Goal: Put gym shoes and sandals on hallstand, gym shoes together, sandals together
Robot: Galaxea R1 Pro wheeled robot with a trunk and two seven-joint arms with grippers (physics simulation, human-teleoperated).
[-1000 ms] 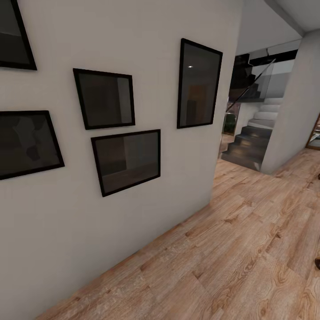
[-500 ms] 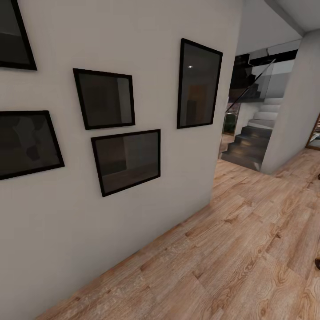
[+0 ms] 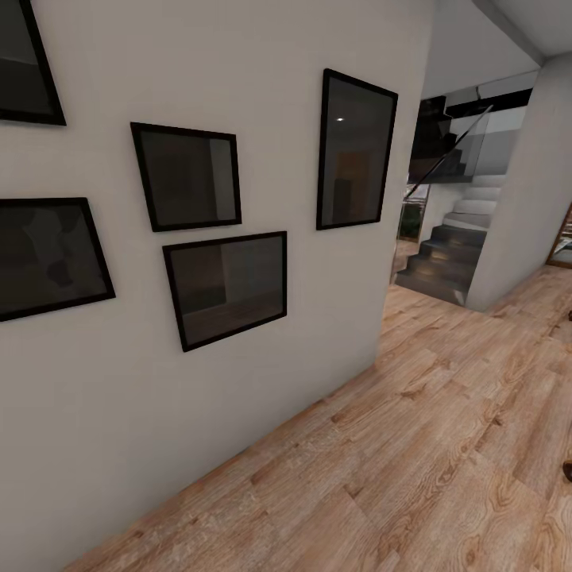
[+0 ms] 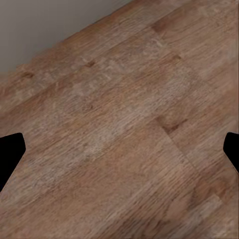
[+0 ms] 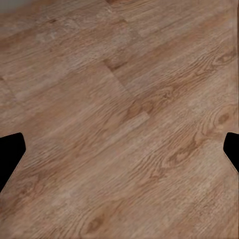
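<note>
Nothing has moved since the earlier frames; head view is unchanged, same wall, same floor; corridor floor (image 3: 445, 445) runs light brown, wood-grain planks, along the foot of a pale wall (image 3: 262, 48) on my left; five black-framed pictures hang on that wall, among them a tall one (image 3: 355, 151) nearest the corner and a wide one (image 3: 226, 287) lower down; past the corner, a dark staircase (image 3: 445, 258) with a glass rail, and a pale pillar (image 3: 528, 191) beside it; a small dark shape (image 3: 568, 471) sits at the right edge on the floor, too cut off to tell what it is; left gripper (image 4: 119, 149) hangs over bare planks near the wall base, its two dark fingertips (image 4: 9, 152) at opposite edges of the wrist view, spread wide, nothing between them; right gripper (image 5: 119, 149) likewise, fingertips (image 5: 10, 152) wide apart over bare floor, holding nothing
</note>
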